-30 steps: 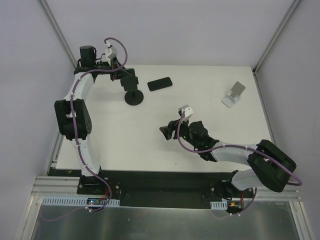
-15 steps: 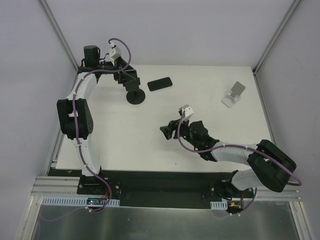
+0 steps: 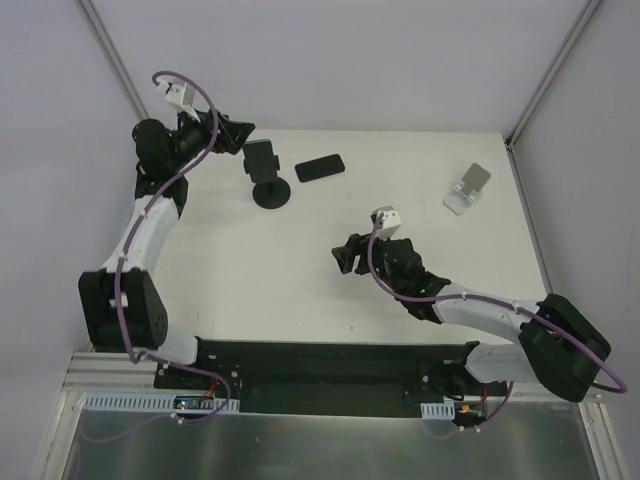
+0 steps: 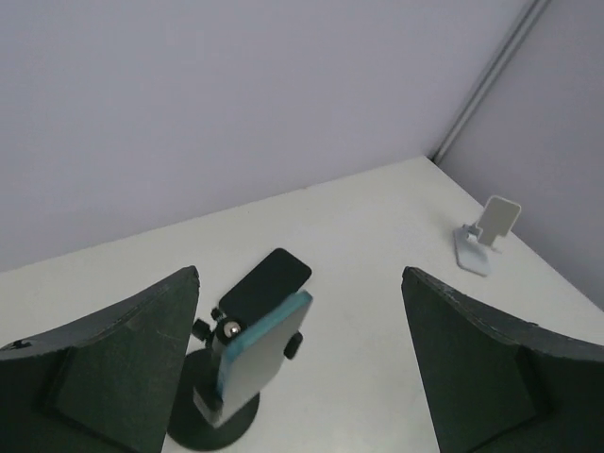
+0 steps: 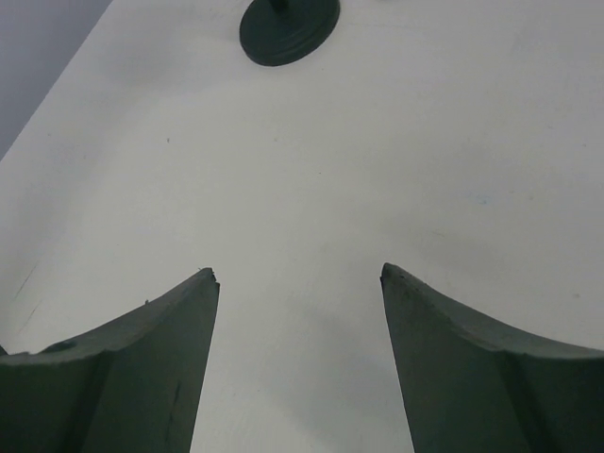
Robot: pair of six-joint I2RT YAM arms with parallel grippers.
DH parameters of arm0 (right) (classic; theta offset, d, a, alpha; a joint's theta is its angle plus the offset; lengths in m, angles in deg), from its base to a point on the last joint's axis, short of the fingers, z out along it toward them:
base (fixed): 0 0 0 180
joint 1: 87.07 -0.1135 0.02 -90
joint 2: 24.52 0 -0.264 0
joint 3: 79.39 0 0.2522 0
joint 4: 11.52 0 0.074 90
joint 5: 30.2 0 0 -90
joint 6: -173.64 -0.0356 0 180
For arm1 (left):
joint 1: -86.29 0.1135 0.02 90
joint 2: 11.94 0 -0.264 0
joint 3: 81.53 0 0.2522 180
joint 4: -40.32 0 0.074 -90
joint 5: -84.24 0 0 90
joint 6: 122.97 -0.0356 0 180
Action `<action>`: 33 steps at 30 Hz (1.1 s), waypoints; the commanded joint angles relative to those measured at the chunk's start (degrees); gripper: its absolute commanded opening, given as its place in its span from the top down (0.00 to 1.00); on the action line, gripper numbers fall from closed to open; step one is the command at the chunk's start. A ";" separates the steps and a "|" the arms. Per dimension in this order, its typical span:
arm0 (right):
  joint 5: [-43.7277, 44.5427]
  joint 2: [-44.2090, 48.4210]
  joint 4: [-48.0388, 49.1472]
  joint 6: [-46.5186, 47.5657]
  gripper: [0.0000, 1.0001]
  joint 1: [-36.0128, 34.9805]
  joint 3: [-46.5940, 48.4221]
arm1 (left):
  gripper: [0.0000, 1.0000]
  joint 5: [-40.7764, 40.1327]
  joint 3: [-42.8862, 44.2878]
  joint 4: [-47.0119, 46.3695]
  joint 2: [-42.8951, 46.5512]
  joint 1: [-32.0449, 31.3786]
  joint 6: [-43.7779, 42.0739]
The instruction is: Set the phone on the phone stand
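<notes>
top view: the phone (image 3: pixel 319 167) lies flat at the far side of the table (image 3: pixel 250 290), just beside the black holder (image 3: pixel 270 180) and well apart from the phone stand (image 3: pixel 468 188). i judge the pick-up not yet begun.

left wrist view: the left gripper (image 3: pixel 240 131) faces the phone past the holder, fingers spread wide and empty. next it must descend clear of the cradle (image 4: pixel 260 354).

right wrist view: the right gripper (image 3: pixel 340 256) is spread too, empty, over the table. no brand or writing is readable.

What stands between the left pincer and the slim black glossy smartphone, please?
A black round-based holder with a teal-edged cradle stands between the left pincer and the smartphone, as the left wrist view shows.
</notes>
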 commanded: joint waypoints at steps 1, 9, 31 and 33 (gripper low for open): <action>7.52 7.72 -16.65 -6.88 0.27 0.70 4.88 | 0.12 -21.62 -14.23 -6.38 15.19 -7.00 7.16; 22.63 11.95 -63.34 -18.58 0.21 15.16 24.28 | 0.12 -35.98 -33.10 -13.86 25.42 -25.94 -3.15; 7.19 -21.18 -70.38 -11.90 0.19 46.58 57.43 | 0.11 -48.62 -50.55 -27.55 22.78 -31.66 -10.08; -2.01 -24.86 -66.36 -11.81 0.21 45.70 59.45 | 0.11 -50.28 -50.46 -26.50 23.13 -31.75 -10.18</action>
